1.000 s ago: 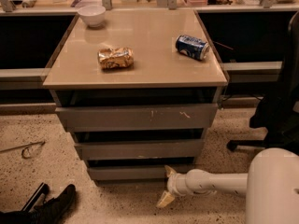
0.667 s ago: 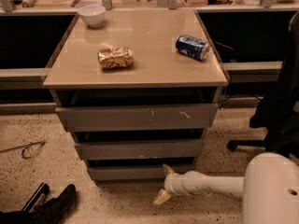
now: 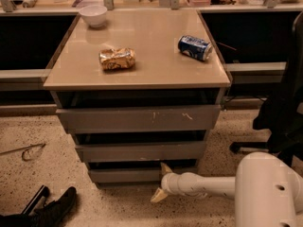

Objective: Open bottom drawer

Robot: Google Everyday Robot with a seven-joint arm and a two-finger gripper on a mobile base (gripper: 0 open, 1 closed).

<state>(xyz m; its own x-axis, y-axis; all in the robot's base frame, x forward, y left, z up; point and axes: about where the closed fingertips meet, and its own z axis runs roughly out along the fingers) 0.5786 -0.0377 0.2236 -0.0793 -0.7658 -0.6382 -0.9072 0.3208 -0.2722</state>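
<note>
The bottom drawer point(image 3: 124, 175) is the lowest, narrowest plain grey-brown front of the cabinet, just above the floor. It looks closed or nearly so. My gripper point(image 3: 161, 182) is at its right end, on a white arm coming in from the lower right. It is open, with the upper fingertip point(image 3: 165, 168) at the drawer's top right edge and the lower fingertip point(image 3: 158, 196) down near the floor in front of the cabinet. It holds nothing.
The mid drawer point(image 3: 140, 151) and the scratched top drawer point(image 3: 138, 118) sit above. On the cabinet top point(image 3: 156, 70) lie a chip bag point(image 3: 117, 58), a blue can point(image 3: 195, 47) and a white bowl point(image 3: 93, 15). A black chair point(image 3: 282, 108) stands right; a dark object point(image 3: 49, 210) lies lower left.
My gripper has moved a little left and forward, closer to the right end of the bottom drawer. The drawers have not visibly moved.
</note>
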